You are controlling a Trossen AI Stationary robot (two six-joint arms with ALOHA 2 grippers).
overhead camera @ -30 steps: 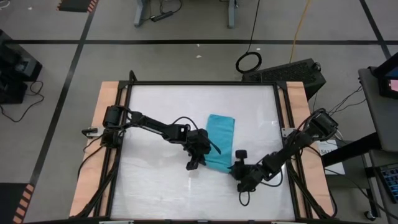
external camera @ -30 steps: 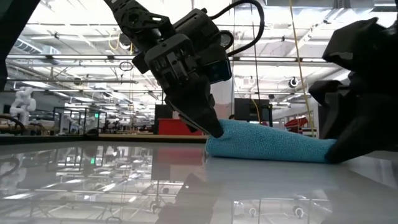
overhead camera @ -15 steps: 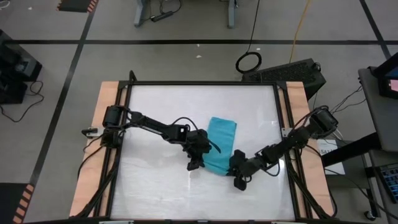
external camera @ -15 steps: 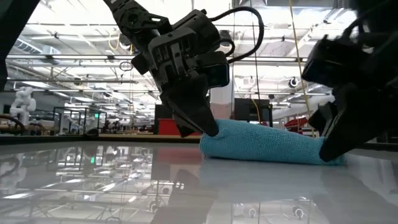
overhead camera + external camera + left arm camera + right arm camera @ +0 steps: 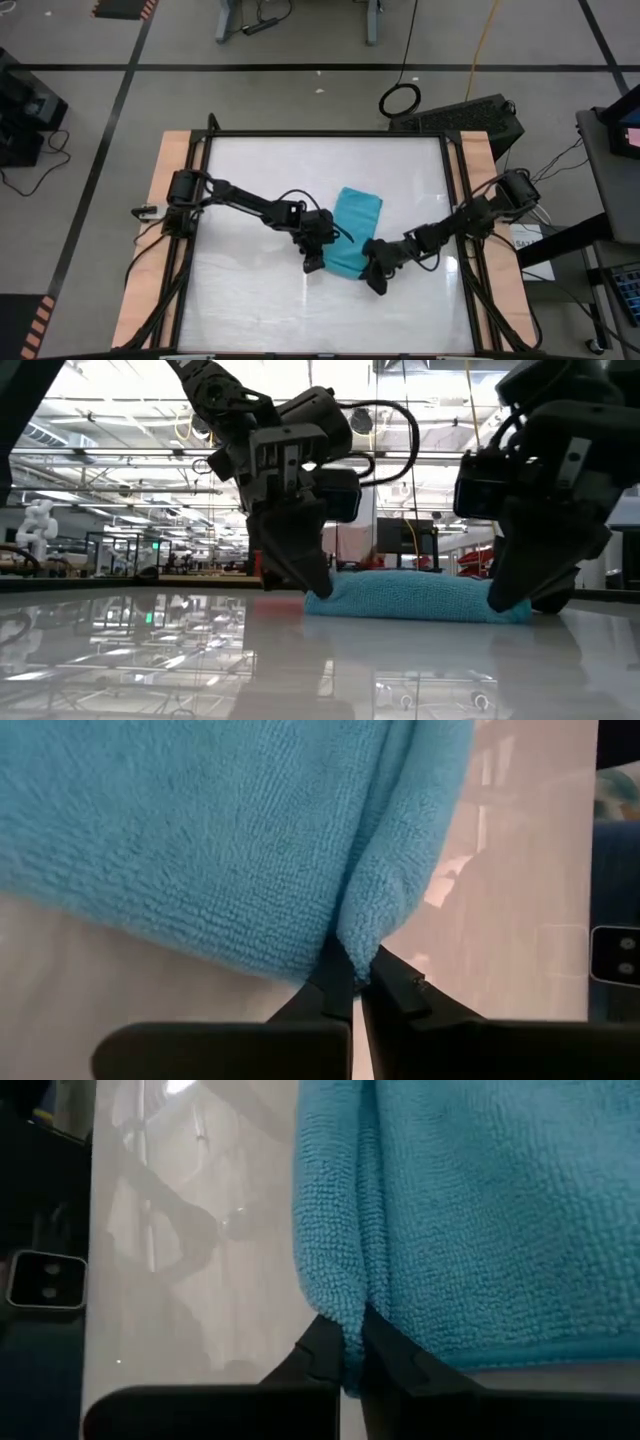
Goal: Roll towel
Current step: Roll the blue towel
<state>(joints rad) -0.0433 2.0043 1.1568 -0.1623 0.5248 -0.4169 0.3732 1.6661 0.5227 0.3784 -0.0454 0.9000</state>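
The turquoise towel (image 5: 357, 225) lies folded flat in the middle of the table, long side running near to far. My left gripper (image 5: 316, 262) is shut on its near left corner. My right gripper (image 5: 373, 274) is shut on its near right corner. In the low view the towel (image 5: 410, 598) stretches low between my left gripper (image 5: 316, 589) and my right gripper (image 5: 500, 600). Its far part rests on the table. My left gripper pinches the towel's near left corner (image 5: 356, 942) between its two fingertips, at a folded edge of several layers. The fingers slant down from the table's left and near side. The corner sits just off the table. My right gripper pinches the towel's near right corner (image 5: 350, 1325) between its two fingertips, on a fold of several layers. The fingers slant down from the table's right and near side. The corner stays low at the table.
The glossy white tabletop (image 5: 250, 300) has bare room on all sides of the towel. Wooden side rails (image 5: 165, 200) and a dark frame border it. A dark box (image 5: 470, 115) stands beyond the far right corner.
My right gripper has swung toward the table's left to the towel's near right corner and rolled about its own axis, and now holds that corner. My left gripper has rolled in place with its corner. The towel's near edge has sunk lower toward the table.
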